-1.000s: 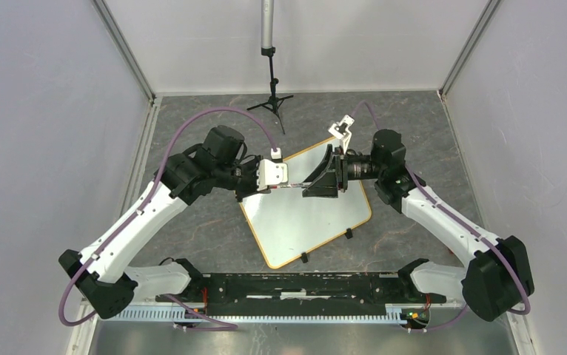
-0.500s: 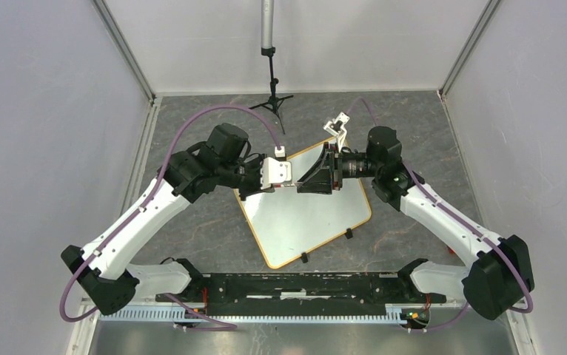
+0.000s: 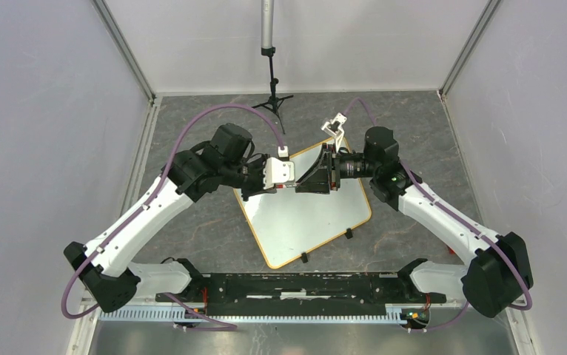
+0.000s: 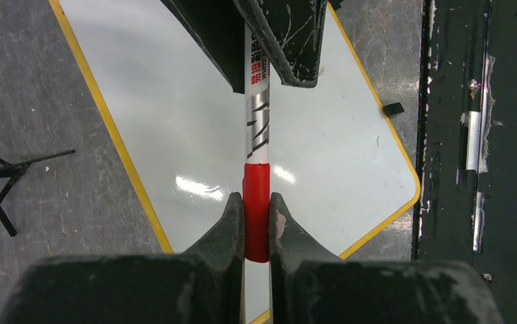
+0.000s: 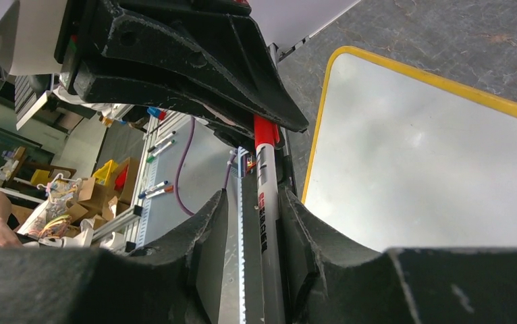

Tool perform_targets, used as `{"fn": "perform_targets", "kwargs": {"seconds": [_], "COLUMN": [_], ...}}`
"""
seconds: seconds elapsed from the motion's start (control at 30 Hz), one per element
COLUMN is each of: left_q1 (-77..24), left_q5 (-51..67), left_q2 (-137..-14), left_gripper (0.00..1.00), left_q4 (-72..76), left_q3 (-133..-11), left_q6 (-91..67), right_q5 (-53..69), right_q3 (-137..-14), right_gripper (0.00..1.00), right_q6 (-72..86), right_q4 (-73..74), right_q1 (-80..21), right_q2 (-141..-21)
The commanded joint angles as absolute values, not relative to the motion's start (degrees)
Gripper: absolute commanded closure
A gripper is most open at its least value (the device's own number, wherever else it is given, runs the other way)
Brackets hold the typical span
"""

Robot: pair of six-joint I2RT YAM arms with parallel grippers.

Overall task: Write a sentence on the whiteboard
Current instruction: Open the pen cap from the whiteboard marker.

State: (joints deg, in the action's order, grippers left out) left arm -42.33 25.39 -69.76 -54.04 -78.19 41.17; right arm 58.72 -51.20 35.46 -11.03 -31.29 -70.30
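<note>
Whiteboard (image 3: pixel 306 222) lies flat on the grey desk (image 3: pixel 206 222), turned diagonally, midway between the two arms, with its two black clip feet (image 3: pixel 349 234) on the near-right edge. Both arms meet over its far part.

Left hand (image 4: pixel 256 202) is nearly closed and pinches the red cap (image 4: pixel 256 223) of a marker (image 4: pixel 256 135). The silver barrel runs straight out from it across the board.

Right hand (image 5: pixel 254 202) faces the left one, its fingers set close on either side of the barrel. One side looks to be touching, the other is unclear, so I cannot tell whether it truly grips.

Small black tripod stand (image 3: pixel 272 100) at the far edge of the desk, well apart from the board.
</note>
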Motion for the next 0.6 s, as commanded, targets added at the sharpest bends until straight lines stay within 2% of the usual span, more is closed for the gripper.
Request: {"fn": "perform_targets", "kwargs": {"seconds": [0.0,0.3,0.43,0.47,0.57], "left_q1": [-43.01,-43.24,-43.24,-43.24,-43.27], "left_q5": [25.20,25.51,25.58,25.51,25.58], "left_q2": [-70.30,-71.30,-71.39,-71.35,-71.26], "left_gripper": [0.98,0.98,0.98,0.98,0.98], "left_q4": [-52.30,-51.42,-51.47,-51.21,-51.08], "left_q3": [-80.55,-81.74,-81.67,-81.54,-81.22], "left_q6": [37.90,36.11,35.77,35.69,35.50], "right_q5": [58.12,58.01,57.96,57.81,57.82], "right_q3": [-53.65,-53.66,-53.70,-53.70,-53.61], "right_gripper": [0.62,0.66,0.96,1.00,1.00], "right_q6": [35.14,35.50,35.35,35.32,35.17], "right_q4": [-12.67,-13.09,-13.09,-12.88,-12.70], "right_q1": [-31.90,-32.50,-32.52,-32.53,-32.56], "right_q2": [-70.60,-70.85,-71.09,-71.06,-71.13]}}
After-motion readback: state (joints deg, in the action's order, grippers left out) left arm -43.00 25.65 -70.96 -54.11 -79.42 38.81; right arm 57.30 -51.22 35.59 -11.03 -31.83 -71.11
